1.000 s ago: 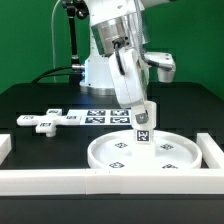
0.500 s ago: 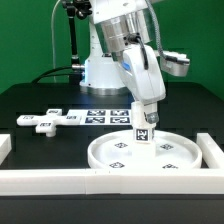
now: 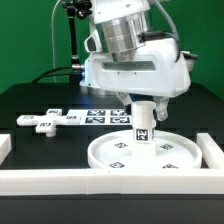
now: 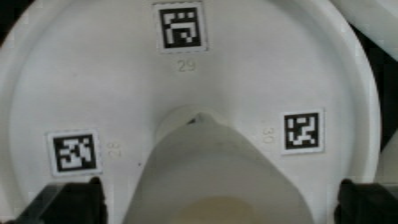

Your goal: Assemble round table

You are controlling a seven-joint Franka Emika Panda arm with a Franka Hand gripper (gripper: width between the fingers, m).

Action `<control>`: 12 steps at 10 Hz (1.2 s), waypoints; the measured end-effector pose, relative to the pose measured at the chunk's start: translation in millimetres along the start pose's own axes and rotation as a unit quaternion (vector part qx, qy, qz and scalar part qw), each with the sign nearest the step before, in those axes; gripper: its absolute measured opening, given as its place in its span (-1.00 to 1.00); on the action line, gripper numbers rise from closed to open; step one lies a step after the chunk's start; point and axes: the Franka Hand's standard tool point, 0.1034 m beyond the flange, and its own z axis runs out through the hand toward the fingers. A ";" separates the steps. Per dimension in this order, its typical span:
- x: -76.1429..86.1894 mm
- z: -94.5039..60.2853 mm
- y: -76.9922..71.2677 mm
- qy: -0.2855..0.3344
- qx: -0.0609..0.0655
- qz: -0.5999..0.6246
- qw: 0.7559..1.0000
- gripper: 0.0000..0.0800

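Observation:
The round table's large rimmed disc (image 3: 150, 156) lies flat at the front, tags facing up. The short cylinder leg (image 3: 143, 126) stands upright on it near the centre, a tag on its side. My gripper (image 3: 143, 104) hangs right over the leg's top and is open. In the wrist view the leg (image 4: 214, 165) rises between my dark fingers (image 4: 68, 205), and a gap shows on each side. The disc (image 4: 196, 95) spreads behind it. The cross-shaped foot piece (image 3: 42, 121) lies on the black table at the exterior view's left.
The marker board (image 3: 100, 116) lies flat behind the disc, by the robot's base. A white border wall (image 3: 60, 180) runs along the table's front and up the side at the exterior view's right (image 3: 212, 150).
My jaws have opened off the leg, which stays upright on the disc. The hand has turned round above it.

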 end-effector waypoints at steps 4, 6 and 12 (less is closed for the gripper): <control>-1.3 -2.3 -7.2 0.007 -0.016 -0.208 0.978 0.62; -0.8 -2.2 -6.6 0.006 -0.016 -0.262 0.965 0.62; -5.8 0.8 -15.6 0.024 -0.053 -0.559 0.827 0.62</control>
